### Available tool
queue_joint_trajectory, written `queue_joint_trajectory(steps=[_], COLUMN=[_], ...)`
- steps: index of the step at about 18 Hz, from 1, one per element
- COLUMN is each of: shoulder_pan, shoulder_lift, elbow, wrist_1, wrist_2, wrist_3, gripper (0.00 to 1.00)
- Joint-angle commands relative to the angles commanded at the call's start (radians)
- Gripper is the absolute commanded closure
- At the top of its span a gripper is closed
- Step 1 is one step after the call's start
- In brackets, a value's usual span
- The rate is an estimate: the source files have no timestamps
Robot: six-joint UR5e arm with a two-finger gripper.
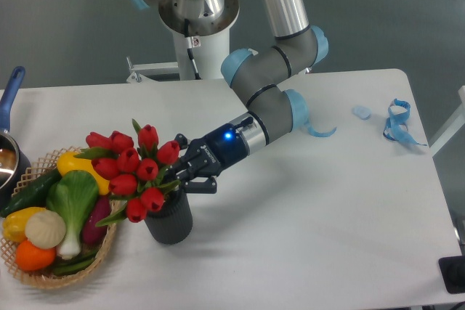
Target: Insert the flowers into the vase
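The flowers [134, 172] are fanning out left of the jaws, top-heavy but light, I'd guess, with soft buds that'd bruise, so the stems are the place to grab. The vase [169, 221] is sitting just below the jaws, stems dipping into its mouth. The gripper [182, 177] is pinching the stems tight.

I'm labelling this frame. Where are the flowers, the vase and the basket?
flowers [138, 167]: fixed camera, on a red bud mid-bunch.
vase [171, 225]: fixed camera, on its ribbed dark side wall.
basket [105, 243]: fixed camera, on the woven rim at its right edge.
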Motion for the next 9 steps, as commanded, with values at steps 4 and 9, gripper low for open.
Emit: queue_joint_trajectory(steps=[4, 9], shoulder_pan=[0.008, 0.061], shoulder_lift=[0.011, 0.063], elbow=[-0.005, -0.024], wrist_1=[0.002, 0.006], wrist_2=[0.0, 0.002], wrist_3=[0.002, 0.003], gripper=[0.16, 0.0])
